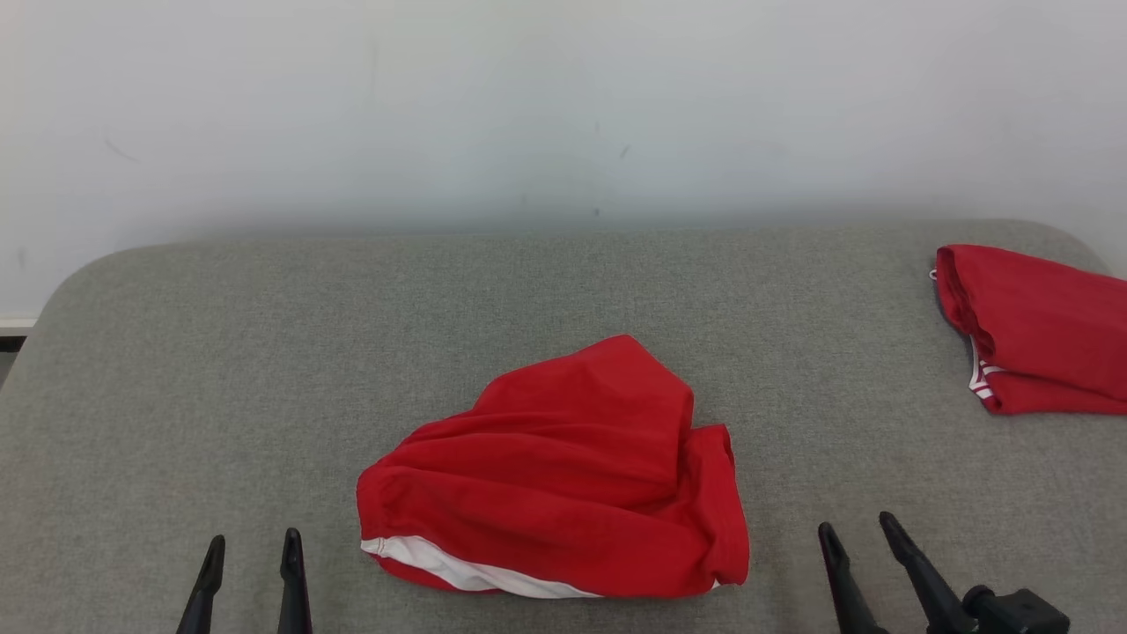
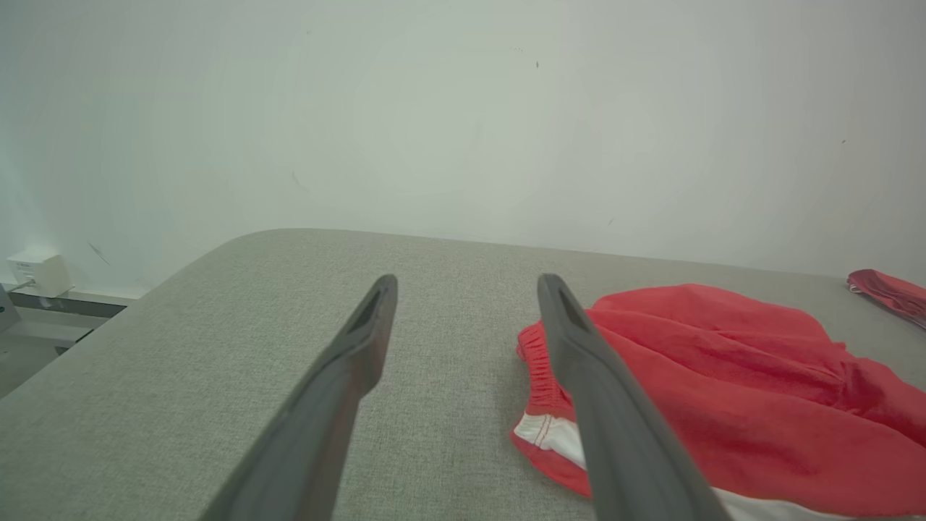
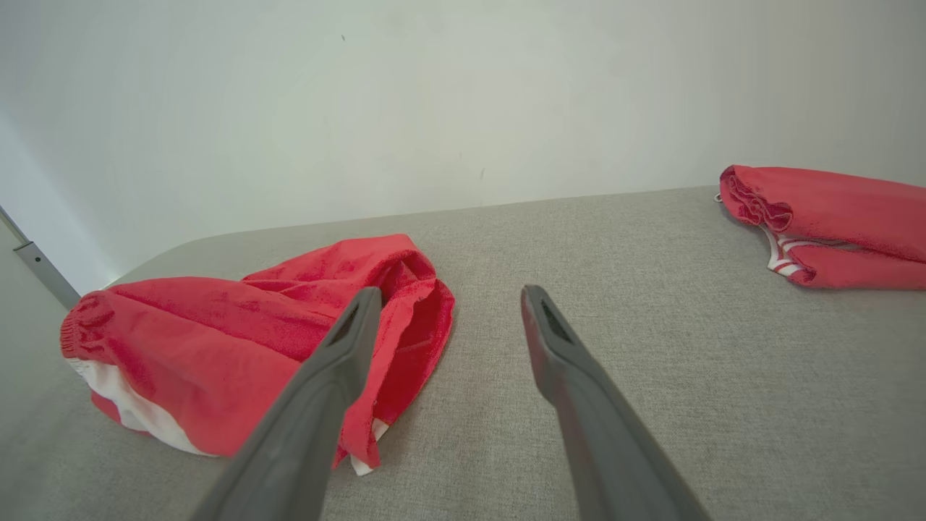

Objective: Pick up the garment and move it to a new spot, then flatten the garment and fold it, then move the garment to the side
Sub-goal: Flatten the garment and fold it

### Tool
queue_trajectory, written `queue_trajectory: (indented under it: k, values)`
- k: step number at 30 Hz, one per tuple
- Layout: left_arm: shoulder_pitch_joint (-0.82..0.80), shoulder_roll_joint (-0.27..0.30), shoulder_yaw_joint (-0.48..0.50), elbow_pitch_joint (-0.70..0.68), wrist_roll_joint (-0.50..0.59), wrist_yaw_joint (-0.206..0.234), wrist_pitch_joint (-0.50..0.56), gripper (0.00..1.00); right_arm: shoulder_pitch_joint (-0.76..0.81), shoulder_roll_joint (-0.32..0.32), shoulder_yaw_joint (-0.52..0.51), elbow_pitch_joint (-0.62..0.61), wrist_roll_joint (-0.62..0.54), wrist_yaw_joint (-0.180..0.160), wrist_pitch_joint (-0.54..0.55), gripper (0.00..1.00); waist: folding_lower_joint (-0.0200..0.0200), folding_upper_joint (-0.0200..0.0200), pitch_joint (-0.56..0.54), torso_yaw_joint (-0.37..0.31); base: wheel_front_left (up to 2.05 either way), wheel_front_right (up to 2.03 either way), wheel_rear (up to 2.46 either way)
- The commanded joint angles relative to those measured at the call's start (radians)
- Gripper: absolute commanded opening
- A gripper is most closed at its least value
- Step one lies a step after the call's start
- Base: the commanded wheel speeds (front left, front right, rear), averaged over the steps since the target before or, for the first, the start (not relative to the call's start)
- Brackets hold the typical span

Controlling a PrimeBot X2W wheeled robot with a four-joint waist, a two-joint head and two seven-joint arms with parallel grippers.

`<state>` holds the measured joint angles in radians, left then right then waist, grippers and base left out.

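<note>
Lying crumpled by the middle of the bench's [image 1: 264, 352] front edge, the red garment [image 1: 563, 467] is unheld, left pincer [image 1: 254, 539] and right pincer [image 1: 856, 524] spread empty beside it, so every step looks pending; a folded red piece [image 1: 1039, 335] sits at the right edge.

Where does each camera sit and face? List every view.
Head view: on the head, looking down at the table and crumpled garment; left gripper and right gripper tips show.
Left wrist view: left wrist, facing the wall along its open fingers; garment at right.
Right wrist view: right wrist, likewise; garment at left.
Shared: all show the second garment too.
</note>
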<state>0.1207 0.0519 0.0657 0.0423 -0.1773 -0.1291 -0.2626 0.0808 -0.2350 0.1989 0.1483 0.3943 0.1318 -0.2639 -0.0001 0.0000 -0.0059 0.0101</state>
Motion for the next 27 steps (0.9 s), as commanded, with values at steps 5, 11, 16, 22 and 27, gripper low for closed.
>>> queue_trajectory:
  k: [5,11,16,22,27]
  values:
    - [-0.026,-0.001,-0.029,0.005,-0.001,-0.001,-0.003,1.00,-0.084,-0.039,0.121,0.111,0.048,-0.003,0.000,1.00,0.0001,0.0000,0.011,0.027,0.00,0.00,0.00]
    - [-0.045,-0.001,-0.053,0.017,-0.007,-0.001,-0.003,1.00,-0.176,-0.053,0.224,0.241,0.103,-0.003,0.012,1.00,0.0001,0.0000,0.022,0.062,0.00,0.00,0.00]
    - [-0.045,-0.001,-0.063,0.017,-0.014,-0.001,-0.003,1.00,-0.250,-0.041,0.310,0.363,0.170,-0.003,0.028,0.35,0.0001,0.0000,0.033,0.087,0.00,0.00,0.00]
    - [-0.059,-0.001,-0.073,0.018,-0.020,0.000,-0.003,1.00,-0.342,-0.061,0.343,0.401,0.264,-0.003,0.004,0.00,0.0001,0.0000,0.050,0.103,0.00,0.00,0.00]
    - [-0.068,-0.001,-0.083,0.018,-0.022,0.003,-0.003,1.00,-0.414,-0.092,0.289,0.380,0.305,-0.003,-0.001,0.00,0.0001,0.0000,0.063,0.117,0.00,0.00,0.00]
